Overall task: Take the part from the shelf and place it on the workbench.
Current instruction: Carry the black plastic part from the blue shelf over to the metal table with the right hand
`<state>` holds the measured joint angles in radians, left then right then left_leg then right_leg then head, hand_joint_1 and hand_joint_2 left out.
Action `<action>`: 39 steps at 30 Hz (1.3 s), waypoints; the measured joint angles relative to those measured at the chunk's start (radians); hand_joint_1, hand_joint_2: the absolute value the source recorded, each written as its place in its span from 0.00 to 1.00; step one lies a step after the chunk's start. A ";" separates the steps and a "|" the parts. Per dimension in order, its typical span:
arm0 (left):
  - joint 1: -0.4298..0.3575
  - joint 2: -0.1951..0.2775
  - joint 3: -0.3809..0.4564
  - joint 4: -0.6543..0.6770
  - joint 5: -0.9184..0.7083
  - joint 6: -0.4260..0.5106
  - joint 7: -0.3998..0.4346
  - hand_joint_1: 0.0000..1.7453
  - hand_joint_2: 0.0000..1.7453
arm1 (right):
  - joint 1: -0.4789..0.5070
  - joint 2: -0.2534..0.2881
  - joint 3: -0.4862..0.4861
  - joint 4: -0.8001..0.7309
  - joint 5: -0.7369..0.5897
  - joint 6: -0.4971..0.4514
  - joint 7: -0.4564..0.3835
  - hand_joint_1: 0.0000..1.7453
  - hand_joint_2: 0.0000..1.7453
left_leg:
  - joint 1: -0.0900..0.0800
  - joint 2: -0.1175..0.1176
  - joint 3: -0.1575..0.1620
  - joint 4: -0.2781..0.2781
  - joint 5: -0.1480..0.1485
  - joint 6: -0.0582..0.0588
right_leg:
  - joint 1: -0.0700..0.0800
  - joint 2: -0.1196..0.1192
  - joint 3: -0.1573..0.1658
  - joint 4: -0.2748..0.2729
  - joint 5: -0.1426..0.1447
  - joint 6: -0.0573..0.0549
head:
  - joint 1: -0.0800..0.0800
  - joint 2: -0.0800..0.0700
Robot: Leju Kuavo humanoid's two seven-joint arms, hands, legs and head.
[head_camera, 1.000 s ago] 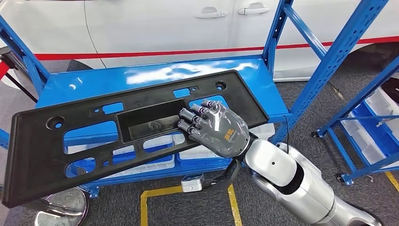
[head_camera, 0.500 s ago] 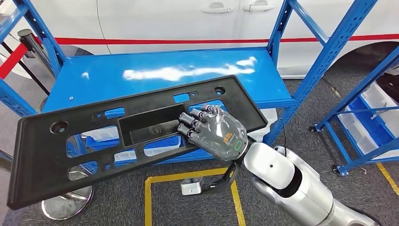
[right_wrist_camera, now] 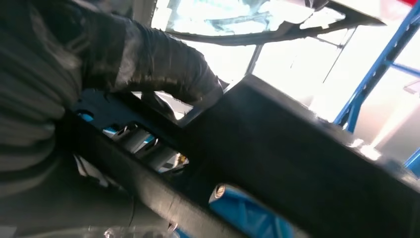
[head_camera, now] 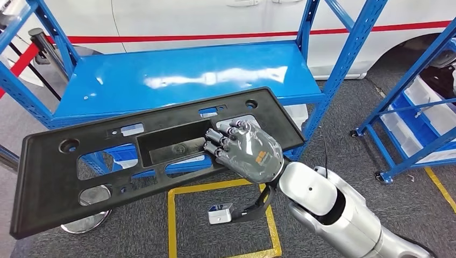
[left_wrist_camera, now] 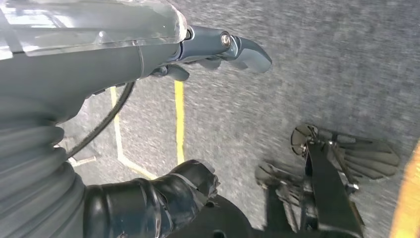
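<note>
A long black plastic part [head_camera: 48, 177] with several cut-outs and a recessed tray hangs tilted in front of the blue shelf [head_camera: 177, 75], its left end lowest over the floor. My right hand [head_camera: 244, 150] grips it near its right end, fingers curled over the edge of the recess. The right wrist view looks along the part's underside [right_wrist_camera: 297, 148], with my thumb [right_wrist_camera: 163, 64] pressed against it. My left hand [left_wrist_camera: 99, 64] hangs over grey carpet, its fingers apart and holding nothing.
The shelf's top board is bare, with a white car [head_camera: 215, 16] behind it. A blue upright [head_camera: 349, 54] stands right of the part, and a second blue rack with white bins [head_camera: 425, 123] further right. Yellow floor tape [head_camera: 172, 226] and a silver stand base [head_camera: 86, 220] lie below.
The whole view has shifted: the shelf sits higher and farther off, and more floor and yellow tape show below. My right hand keeps the same grip on the part.
</note>
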<state>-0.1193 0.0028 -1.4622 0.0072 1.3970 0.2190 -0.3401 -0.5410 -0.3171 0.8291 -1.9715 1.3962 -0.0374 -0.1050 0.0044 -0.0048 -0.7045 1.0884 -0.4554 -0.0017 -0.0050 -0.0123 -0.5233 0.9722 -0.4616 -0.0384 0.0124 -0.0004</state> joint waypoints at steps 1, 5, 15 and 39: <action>0.001 0.000 0.000 0.000 0.000 0.000 0.000 0.00 1.00 | 0.001 0.000 0.000 0.000 0.000 0.000 0.000 1.00 1.00 | 0.002 0.000 -0.013 0.062 -0.055 -0.005 | 0.000 0.000 -0.017 -0.001 0.014 -0.003 | 0.000 0.000; 0.000 0.001 0.000 0.000 0.000 -0.001 0.001 0.00 1.00 | 0.005 0.000 0.001 0.000 0.000 0.001 0.000 1.00 1.00 | 0.012 0.001 0.010 0.205 -0.064 -0.021 | -0.003 -0.003 -0.094 0.018 0.062 0.005 | 0.000 0.000; -0.004 0.004 0.000 0.000 0.000 -0.002 0.003 0.00 1.00 | 0.009 0.000 0.001 0.000 -0.002 0.002 0.002 1.00 1.00 | 0.011 0.008 0.187 -0.088 -0.034 0.037 | -0.010 0.002 -0.194 0.121 0.030 0.063 | 0.000 0.000; -0.005 0.007 0.000 0.000 0.000 -0.001 -0.003 0.00 1.00 | 0.026 0.000 0.002 0.006 0.001 0.001 0.005 1.00 1.00 | 0.011 0.004 0.170 0.026 -0.058 -0.015 | -0.002 -0.002 -0.160 0.060 0.087 0.016 | -0.001 0.000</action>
<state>-0.1246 0.0097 -1.4622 0.0073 1.3970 0.2184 -0.3427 -0.5151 -0.3166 0.8307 -1.9659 1.3971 -0.0363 -0.1000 0.0156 -0.0008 -0.5349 1.1141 -0.5130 -0.0163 -0.0070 -0.0141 -0.6831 1.0323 -0.3750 -0.0225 0.0115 -0.0004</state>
